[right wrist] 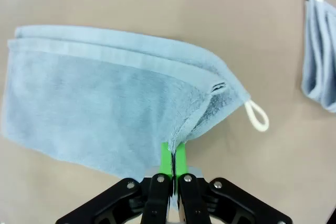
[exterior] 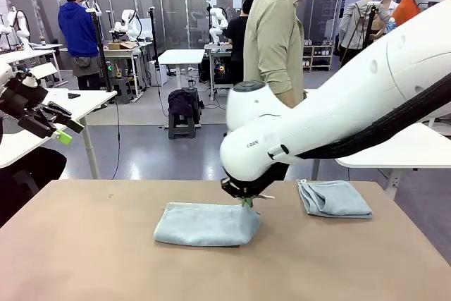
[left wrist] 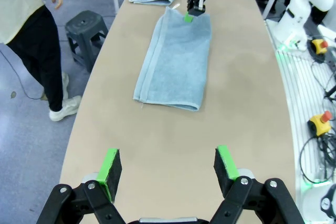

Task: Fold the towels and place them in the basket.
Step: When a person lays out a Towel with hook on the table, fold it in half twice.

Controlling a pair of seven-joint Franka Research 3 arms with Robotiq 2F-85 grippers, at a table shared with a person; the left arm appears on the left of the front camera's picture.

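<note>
Right wrist view: right gripper (right wrist: 172,165) pinches half-folded towel (right wrist: 105,114) edge at mid-table; second towel (exterior: 334,198) folded far right (not basketed). Left gripper (left wrist: 169,168) open, idle.

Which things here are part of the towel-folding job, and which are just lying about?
Part of the job:
- half-folded towel, its edge pinched by the right gripper
- folded towel, far right on the table
- left gripper, open, above the table

Lying about:
- stool beside the table

A robotics lab — rows of white tables (exterior: 182,56) with robot arms (exterior: 129,25), glass partitions behind.
</note>
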